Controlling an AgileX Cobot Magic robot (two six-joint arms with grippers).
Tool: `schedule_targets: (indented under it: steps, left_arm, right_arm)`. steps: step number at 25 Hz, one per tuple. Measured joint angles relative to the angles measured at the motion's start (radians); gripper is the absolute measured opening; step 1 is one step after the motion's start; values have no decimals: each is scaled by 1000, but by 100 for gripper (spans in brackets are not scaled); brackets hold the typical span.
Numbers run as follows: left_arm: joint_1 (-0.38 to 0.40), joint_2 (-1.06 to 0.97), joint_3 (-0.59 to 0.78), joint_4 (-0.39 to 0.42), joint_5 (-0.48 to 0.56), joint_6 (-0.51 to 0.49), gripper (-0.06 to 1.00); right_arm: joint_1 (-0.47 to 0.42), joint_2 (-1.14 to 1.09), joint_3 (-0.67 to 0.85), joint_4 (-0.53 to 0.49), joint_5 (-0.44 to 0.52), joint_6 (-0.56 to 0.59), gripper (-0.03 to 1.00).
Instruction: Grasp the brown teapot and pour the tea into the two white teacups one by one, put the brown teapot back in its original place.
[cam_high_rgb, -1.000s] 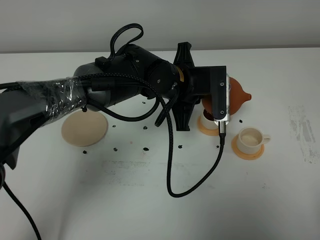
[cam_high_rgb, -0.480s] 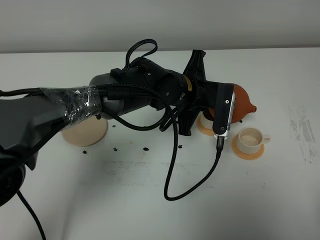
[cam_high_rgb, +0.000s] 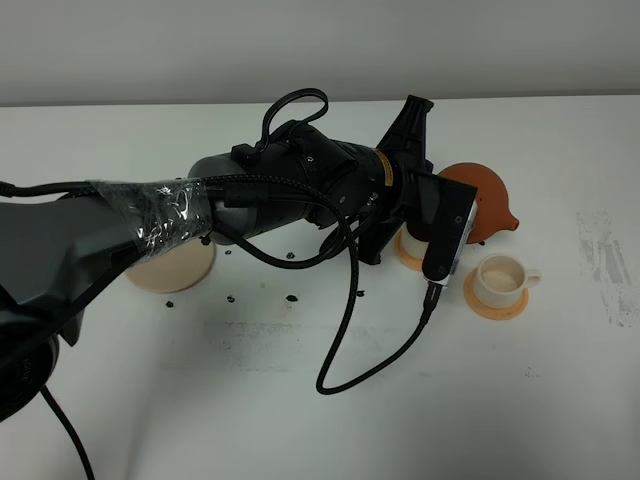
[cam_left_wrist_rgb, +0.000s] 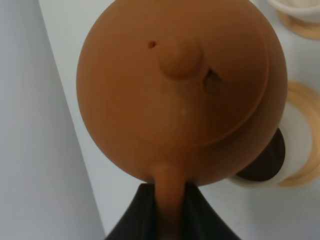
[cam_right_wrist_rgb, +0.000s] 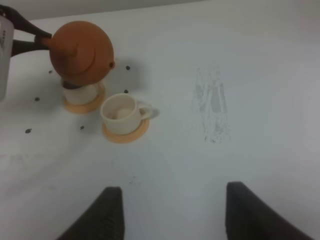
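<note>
Brown teapot (cam_high_rgb: 485, 200) was held aloft by its straight side handle, left gripper (cam_left_wrist_rgb: 170, 202) clamped on it, pot hung over one white teacup (cam_right_wrist_rgb: 82, 94) holding dark tea (cam_left_wrist_rgb: 262, 160), second teacup (cam_high_rgb: 500, 280) stood just beside on an orange coaster (cam_high_rgb: 495, 312), right gripper (cam_right_wrist_rgb: 170, 215) with fingers apart, empty.

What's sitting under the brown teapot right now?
A white teacup on an orange coaster, holding dark tea. The teapot, held by the left gripper, hangs over it and covers most of the cup; how full it is cannot be seen.
</note>
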Motion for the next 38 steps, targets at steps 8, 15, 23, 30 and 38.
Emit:
schedule_targets:
  steps: [8,15,23,30,38]
  left_arm:
    - [0,0,0,42,1,77,8]
    - [-3,0,0,106,3,98,8]
    - [-30,0,0,174,4,100,8]
    - [-41,0,0,260,4,100,8]
    - [-41,6,0,322,5,100,8]
  right_arm:
    - [0,0,0,0,0,-1,44]
    - [0,0,0,0,0,0,44]
    - [0,0,0,0,0,-1,44]
    - [0,0,0,0,0,-1,44]
    - [0,0,0,0,0,0,44]
